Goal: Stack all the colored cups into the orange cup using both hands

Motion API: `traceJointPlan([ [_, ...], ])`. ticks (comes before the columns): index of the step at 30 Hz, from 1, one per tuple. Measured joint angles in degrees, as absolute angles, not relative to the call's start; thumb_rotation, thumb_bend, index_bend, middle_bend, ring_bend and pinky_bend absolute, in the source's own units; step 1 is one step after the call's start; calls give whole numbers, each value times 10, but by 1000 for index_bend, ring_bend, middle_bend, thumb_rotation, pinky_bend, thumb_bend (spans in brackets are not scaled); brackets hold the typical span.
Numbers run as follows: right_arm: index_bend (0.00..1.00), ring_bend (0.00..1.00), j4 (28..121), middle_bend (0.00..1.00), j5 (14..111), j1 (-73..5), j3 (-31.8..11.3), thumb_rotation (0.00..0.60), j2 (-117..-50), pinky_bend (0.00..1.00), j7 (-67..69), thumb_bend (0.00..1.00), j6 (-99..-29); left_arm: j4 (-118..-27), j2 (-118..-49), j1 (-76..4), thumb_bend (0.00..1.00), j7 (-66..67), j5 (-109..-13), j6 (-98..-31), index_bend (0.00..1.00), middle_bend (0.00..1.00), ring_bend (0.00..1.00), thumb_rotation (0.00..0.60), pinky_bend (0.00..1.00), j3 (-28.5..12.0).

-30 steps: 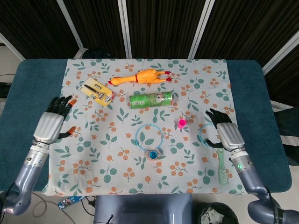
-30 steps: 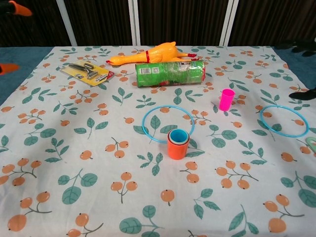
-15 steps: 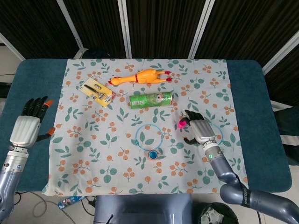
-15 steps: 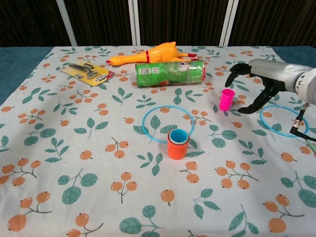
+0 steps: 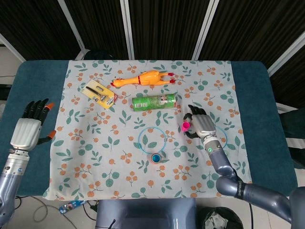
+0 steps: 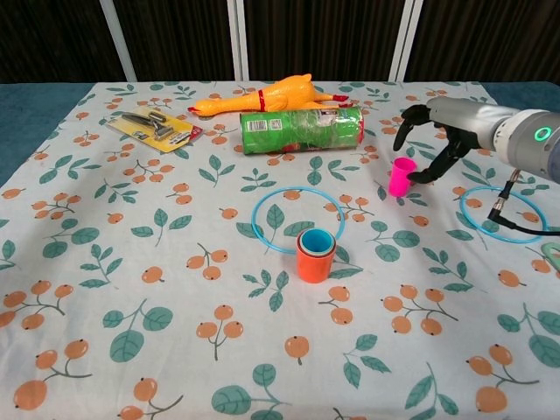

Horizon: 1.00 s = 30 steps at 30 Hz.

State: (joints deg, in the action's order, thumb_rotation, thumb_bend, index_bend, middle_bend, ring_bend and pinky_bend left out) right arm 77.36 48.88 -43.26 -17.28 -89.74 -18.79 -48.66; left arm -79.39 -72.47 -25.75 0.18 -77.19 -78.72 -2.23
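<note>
While the big blue-padded table (image 5: 28,86) takes up most of the shot, nearly all of it is under a white cloth printed with leaves and orange berries (image 6: 131,262), so that's the backdrop for everything.

Next down in size: a green cylindrical snack can (image 6: 302,129) lying on its side at about 12 o'clock from the middle of the cloth, and a yellow-orange rubber chicken (image 6: 271,93) stretched out just behind it. Over at 10 o'clock sits a yellow card pack with a metal tool on it (image 6: 155,129).

Two thin blue plastic rings are flat on the cloth, one dead centre (image 6: 298,219), the other out at 3 o'clock (image 6: 502,214).

The right hand (image 6: 433,140) is at roughly 2 o'clock, fingers spread and curved around the small pink plastic cup (image 6: 402,176). Fingertips look right at the cup, but I can't tell if they actually grip it. The cup stands upright, between the two rings.

The left hand (image 5: 27,129) is way out at 9 o'clock, off the cloth over the blue pad, fingers apart, holding nothing.

The orange plastic cup (image 6: 315,255) stands at 6 o'clock on the centre ring's edge, with a blue cup (image 6: 316,240) nested inside.
</note>
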Motion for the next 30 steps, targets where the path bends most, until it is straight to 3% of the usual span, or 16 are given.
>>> traceJointPlan([
  [30, 435, 43, 738, 18, 450, -454, -161, 600, -919, 87, -189, 434, -489, -798, -730, -245, 231, 21, -778, -762, 124, 0, 0, 600, 0, -51],
])
